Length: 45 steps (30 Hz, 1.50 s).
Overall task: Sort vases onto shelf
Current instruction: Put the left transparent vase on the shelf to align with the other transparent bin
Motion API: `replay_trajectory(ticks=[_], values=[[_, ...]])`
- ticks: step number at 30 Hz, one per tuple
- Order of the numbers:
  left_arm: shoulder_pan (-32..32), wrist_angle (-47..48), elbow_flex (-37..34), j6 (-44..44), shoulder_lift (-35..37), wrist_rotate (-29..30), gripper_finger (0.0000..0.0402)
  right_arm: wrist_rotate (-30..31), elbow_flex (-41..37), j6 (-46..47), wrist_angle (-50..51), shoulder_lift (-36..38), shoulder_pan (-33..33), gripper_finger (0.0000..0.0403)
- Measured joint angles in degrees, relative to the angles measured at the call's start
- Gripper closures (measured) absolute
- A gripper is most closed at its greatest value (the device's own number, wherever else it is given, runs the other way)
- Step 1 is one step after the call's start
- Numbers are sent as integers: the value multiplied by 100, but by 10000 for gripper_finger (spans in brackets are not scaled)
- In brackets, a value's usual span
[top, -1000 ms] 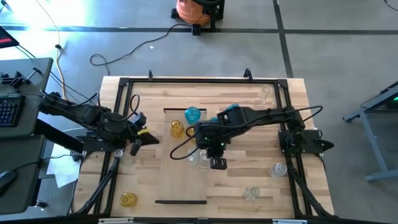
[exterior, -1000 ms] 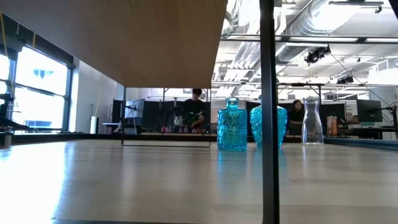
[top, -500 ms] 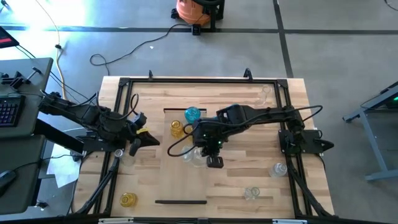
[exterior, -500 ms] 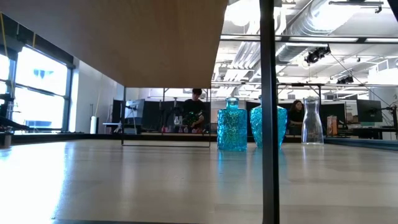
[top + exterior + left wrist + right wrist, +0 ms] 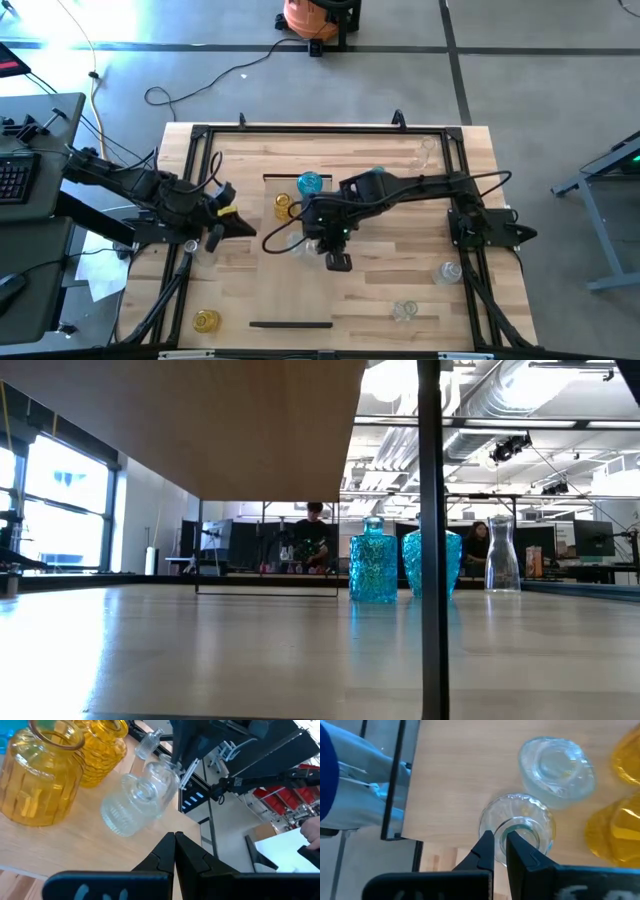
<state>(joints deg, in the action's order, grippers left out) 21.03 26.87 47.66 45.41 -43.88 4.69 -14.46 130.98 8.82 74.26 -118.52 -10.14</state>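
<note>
Pale shelf (image 5: 300, 290) — right hand (image 5: 499, 851) pinching upright clear vase (image 5: 520, 822) rim.

Yellow vases (image 5: 284, 206), a blue vase (image 5: 310, 183) and clear vases (image 5: 306, 247) crowd frame centre around my fingers (image 5: 487, 851); lower-centre shelf (image 5: 290, 295) lies open.

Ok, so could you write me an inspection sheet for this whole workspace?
surface: striped plank table, with a pale wood shelf panel raised above it on thin legs.
job's things: blue glass vase and yellow glass vase at the shelf's far end; a loose clear vase on the table.
clutter: nothing seen.
claws: right claw pinches the rim of a clear glass vase; left claw shut, empty, at the table's left.
cables: black cable on the floor.
surroundings: orange machine; people beyond.
</note>
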Motion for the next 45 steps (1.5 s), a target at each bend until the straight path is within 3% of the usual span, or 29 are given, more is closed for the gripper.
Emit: replay_trajectory(ticks=[17, 30, 45], values=[[195, 24, 0, 52, 0, 45, 401, 217, 111, 68, 258, -11, 38, 403], [195, 24, 0, 50, 0, 57, 401, -215, 96, 25, 92, -33, 38, 401], [195, 26, 0, -7, 0, 67, 401, -213, 85, 144, 113, -46, 37, 340]])
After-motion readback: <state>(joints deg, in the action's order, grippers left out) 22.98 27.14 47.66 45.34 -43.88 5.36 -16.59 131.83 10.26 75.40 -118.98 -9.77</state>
